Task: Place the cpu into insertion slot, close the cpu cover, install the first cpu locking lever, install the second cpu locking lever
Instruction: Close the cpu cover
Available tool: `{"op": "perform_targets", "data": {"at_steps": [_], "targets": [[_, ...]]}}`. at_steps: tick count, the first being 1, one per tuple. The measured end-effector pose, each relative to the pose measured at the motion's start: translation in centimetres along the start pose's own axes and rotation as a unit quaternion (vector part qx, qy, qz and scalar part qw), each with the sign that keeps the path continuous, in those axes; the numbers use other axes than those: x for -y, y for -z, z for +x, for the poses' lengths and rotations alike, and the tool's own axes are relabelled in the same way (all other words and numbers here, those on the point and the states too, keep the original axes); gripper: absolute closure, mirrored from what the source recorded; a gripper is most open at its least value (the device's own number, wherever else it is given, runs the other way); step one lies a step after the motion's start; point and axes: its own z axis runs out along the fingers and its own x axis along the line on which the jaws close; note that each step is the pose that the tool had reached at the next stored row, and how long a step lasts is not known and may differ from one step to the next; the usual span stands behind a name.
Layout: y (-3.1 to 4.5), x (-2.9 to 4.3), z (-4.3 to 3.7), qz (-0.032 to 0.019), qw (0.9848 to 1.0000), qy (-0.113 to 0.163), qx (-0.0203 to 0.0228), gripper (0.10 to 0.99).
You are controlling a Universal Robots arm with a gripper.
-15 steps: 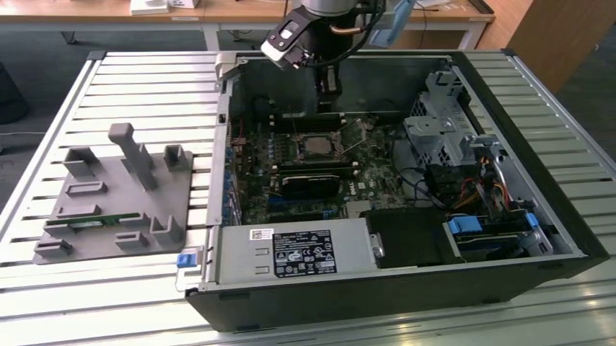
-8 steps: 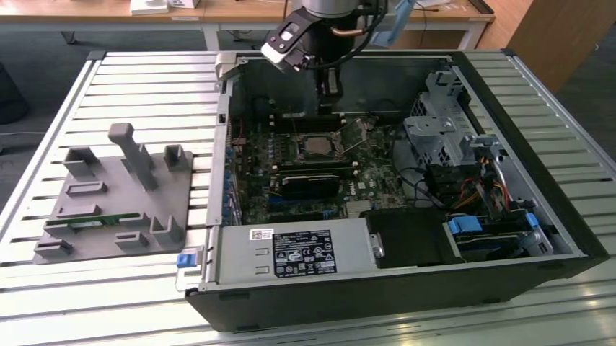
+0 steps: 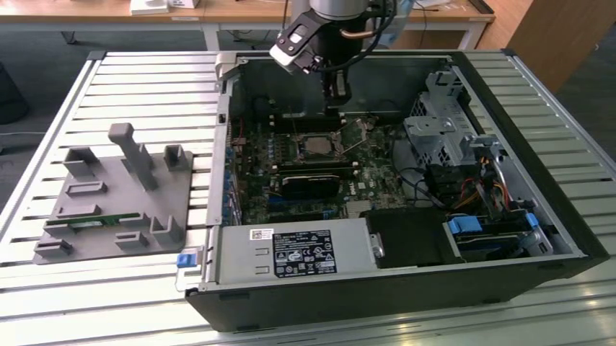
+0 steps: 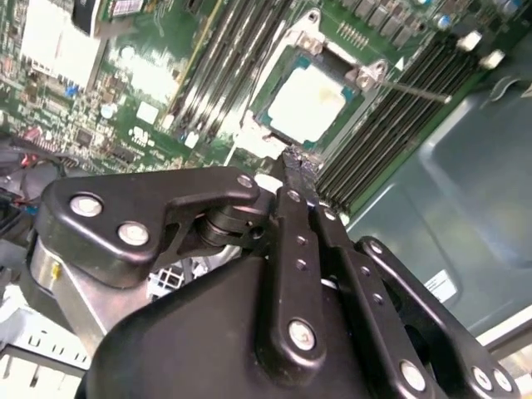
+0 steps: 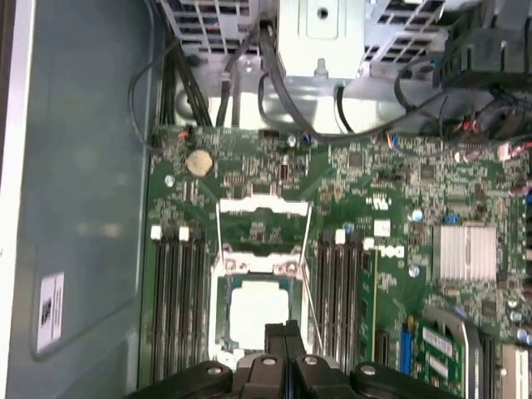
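Hovering with gripper (image 5: 284, 331) pinched shut, empty | tips at seated chip (image 5: 249, 312) edge | across chip from apparently open cover (image 5: 262, 205)

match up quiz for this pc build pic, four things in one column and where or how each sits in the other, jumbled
Things
1. cpu
2. cpu cover
3. gripper
4. grey fixture

Place or state
A. on the slatted table, outside the computer case
B. swung open, off the cpu
C. lying in the socket
D. fingers shut, near one edge of the socket

Pairs: 1-C, 2-B, 3-D, 4-A
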Motion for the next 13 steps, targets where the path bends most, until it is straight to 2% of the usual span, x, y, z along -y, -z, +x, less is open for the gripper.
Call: {"op": "perform_targets", "data": {"at_steps": [13], "targets": [[-0.28, -1.01, -0.01, 0.0009, 1.0, 0.0, 0.0, 0.98]]}}
